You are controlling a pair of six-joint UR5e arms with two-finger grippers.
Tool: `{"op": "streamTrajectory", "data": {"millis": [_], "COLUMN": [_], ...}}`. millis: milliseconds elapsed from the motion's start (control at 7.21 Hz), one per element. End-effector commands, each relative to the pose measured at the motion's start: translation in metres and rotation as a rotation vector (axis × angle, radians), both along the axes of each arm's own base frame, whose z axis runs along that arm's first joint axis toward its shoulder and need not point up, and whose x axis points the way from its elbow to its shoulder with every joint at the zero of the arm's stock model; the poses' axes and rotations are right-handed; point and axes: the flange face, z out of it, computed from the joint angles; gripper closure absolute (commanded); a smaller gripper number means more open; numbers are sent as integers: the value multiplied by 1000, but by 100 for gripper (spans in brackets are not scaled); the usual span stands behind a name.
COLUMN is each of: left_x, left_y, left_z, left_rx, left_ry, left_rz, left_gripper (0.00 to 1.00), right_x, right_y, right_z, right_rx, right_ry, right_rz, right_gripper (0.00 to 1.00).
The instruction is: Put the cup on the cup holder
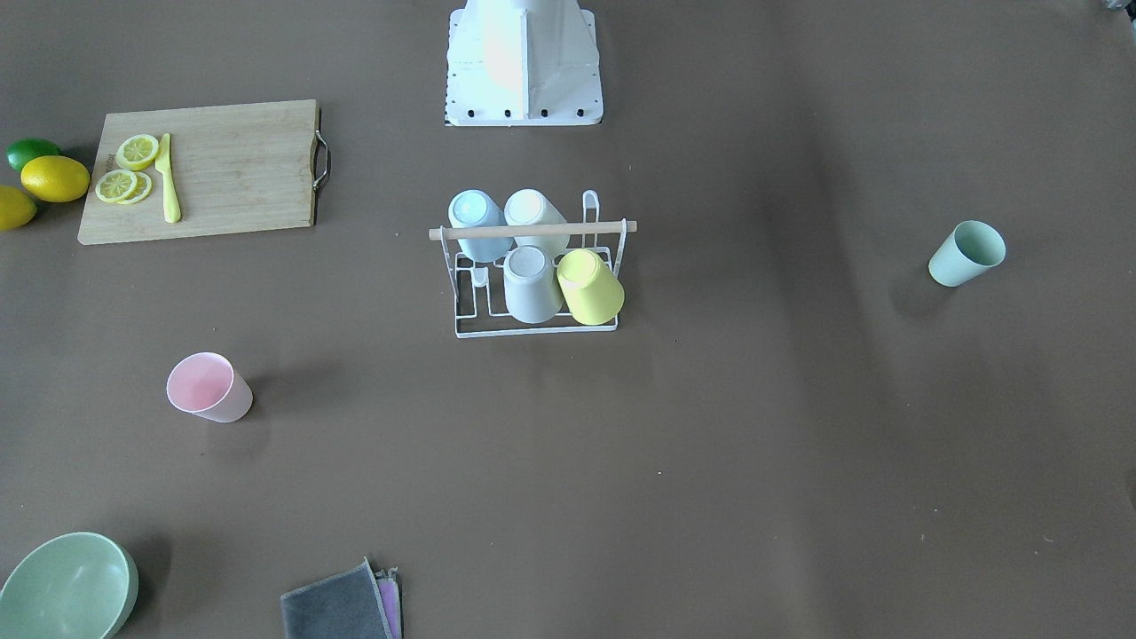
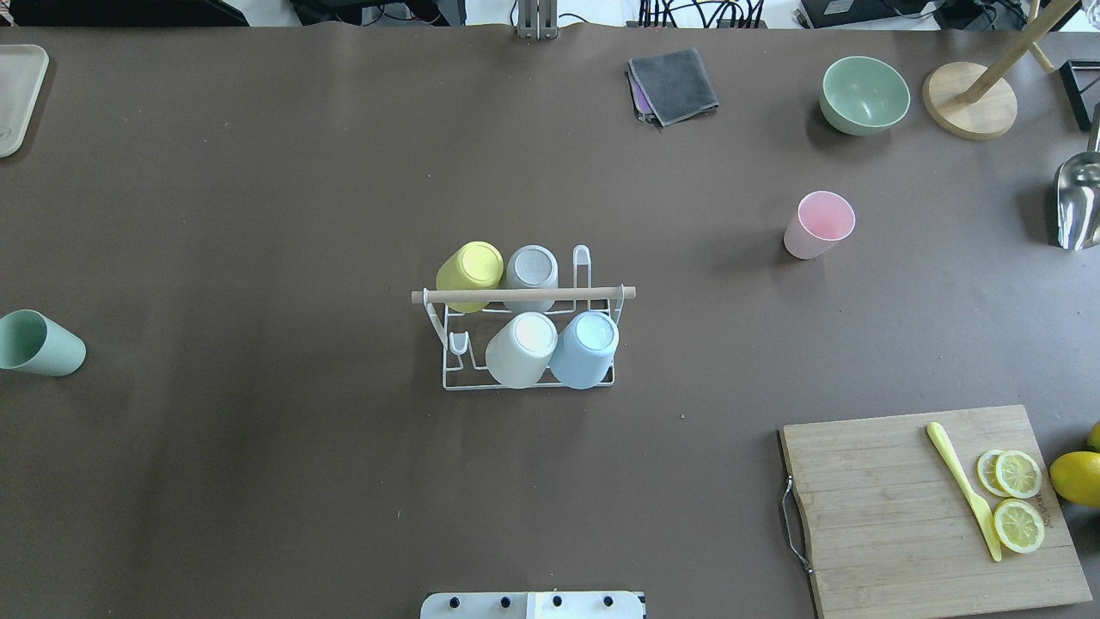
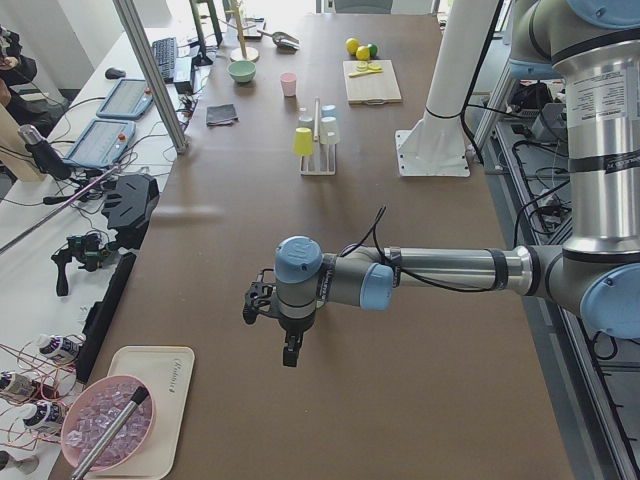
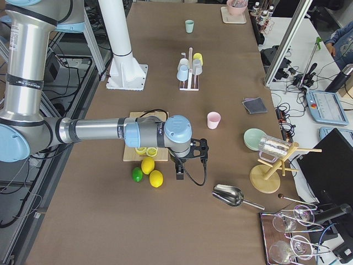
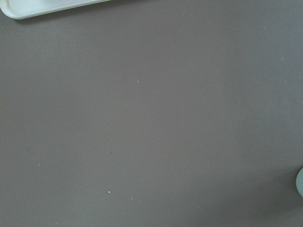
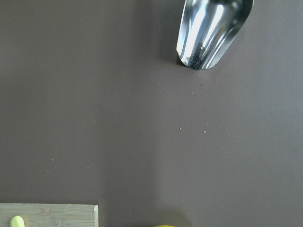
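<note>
The white wire cup holder [image 2: 447, 378] with a wooden rod handle [image 1: 532, 231] stands mid-table and carries a yellow, a grey, a cream and a blue cup upside down. A pink cup [image 2: 819, 225] stands upright far right of it. A pale green cup [image 2: 39, 344] stands upright at the far left. My left gripper [image 3: 290, 355] hangs over bare table near the left end. My right gripper [image 4: 180, 174] hangs near the lemons at the right end. Each shows only in a side view, so I cannot tell whether it is open or shut.
A cutting board [image 2: 876, 516] with lemon slices and a yellow knife lies near right, with lemons [image 4: 149, 172] and a lime beside it. A green bowl [image 2: 864, 94], a grey cloth [image 2: 673, 84], a metal scoop [image 6: 210, 33] and a wooden stand [image 2: 969, 99] sit far right. A white tray [image 5: 47, 7] lies far left.
</note>
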Motion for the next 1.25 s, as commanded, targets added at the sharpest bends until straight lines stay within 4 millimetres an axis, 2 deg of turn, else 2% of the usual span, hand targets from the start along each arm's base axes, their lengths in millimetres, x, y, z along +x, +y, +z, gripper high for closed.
{"op": "streamTrajectory", "data": {"millis": [0,277,555,693,832,1109], "left_x": [0,0,0,0,0,0], "left_y": [1,1,2,1,4,4], "left_z": [0,1,0,0,4,4], "left_rx": [-1,-3,0,0,-8,-9], "left_ry": [0,-1,2,0,-2,-2], "left_rz": [0,0,1,0,1,0], "left_gripper": [2,2,2,2,2,2], "right_x": [2,0,-18,-24,-48,-109], "right_y": [-6,-8,-48,-58,-67,-94], "right_z": [0,0,-34,-44,-53,-86], "right_rx": [4,15,94,118,141,213], "right_ry": [44,60,113,121,121,157], "right_rz": [6,-10,-48,-57,-106,-203], "right_gripper": [0,0,0,0,0,0]}}
